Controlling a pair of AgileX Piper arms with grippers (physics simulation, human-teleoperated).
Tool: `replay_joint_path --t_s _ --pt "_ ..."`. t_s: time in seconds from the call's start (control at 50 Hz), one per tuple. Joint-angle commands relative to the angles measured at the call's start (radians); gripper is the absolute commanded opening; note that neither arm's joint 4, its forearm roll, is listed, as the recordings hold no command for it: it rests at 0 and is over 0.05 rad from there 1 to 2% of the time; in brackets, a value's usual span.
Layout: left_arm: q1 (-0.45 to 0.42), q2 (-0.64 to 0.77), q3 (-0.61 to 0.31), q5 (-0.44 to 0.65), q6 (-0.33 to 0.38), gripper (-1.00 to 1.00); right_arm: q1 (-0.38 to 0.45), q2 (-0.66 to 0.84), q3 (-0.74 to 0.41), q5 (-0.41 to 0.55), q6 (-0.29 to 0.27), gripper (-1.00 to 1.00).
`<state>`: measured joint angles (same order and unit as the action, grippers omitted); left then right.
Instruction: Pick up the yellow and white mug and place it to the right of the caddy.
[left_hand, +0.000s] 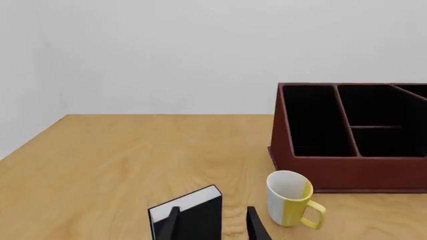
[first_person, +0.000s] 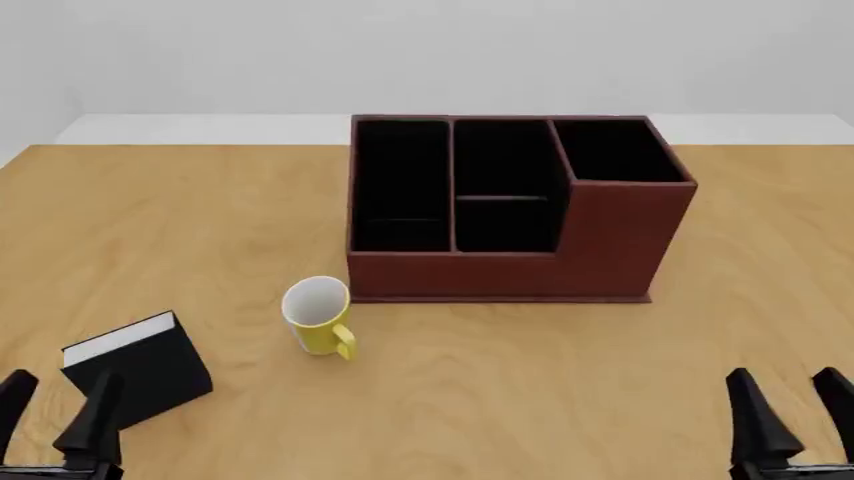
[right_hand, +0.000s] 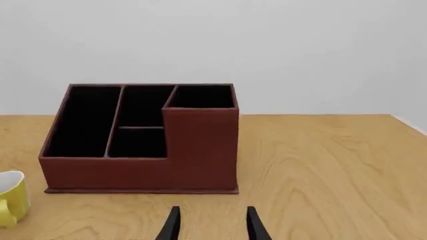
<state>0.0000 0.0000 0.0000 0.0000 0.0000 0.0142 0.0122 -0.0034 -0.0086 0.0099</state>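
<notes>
On the left of the wooden surface (first_person: 200, 230), the left gripper (first_person: 56, 415) hangs low at the near edge, jaws spread and holding nothing. Just beyond it a black book (first_person: 138, 368) with white page edges stands tilted. Further right the yellow and white mug (first_person: 319, 314) stands upright, handle toward the near side, close to the near left corner of the caddy (first_person: 514, 262) but not touching it. The caddy's taller section is at its right end. At the far right the right gripper (first_person: 787, 412) hovers with jaws spread, empty.
</notes>
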Motion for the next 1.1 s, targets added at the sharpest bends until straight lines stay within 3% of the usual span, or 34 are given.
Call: replay_joint_path --t_s 0.02,0.06,0.18,0.54,0.7,1.1 --pt "0.000 0.000 0.000 0.000 0.000 1.00 0.015 0.039 0.001 0.004 0.079 1.00" --pt "0.000 0.000 0.000 0.000 0.000 1.00 -0.001 0.040 0.000 -0.002 0.051 1.00" --pt "0.000 0.000 0.000 0.000 0.000 1.00 0.012 0.065 0.003 -0.009 0.051 1.00" --pt "0.000 0.000 0.000 0.000 0.000 1.00 0.205 0.110 -0.006 0.006 0.053 1.00" --pt "0.000 0.000 0.000 0.000 0.000 1.00 0.244 0.114 -0.006 0.014 0.030 1.00" --pt "0.000 0.000 0.000 0.000 0.000 1.00 0.366 0.265 -0.033 -0.091 -0.002 1.00"
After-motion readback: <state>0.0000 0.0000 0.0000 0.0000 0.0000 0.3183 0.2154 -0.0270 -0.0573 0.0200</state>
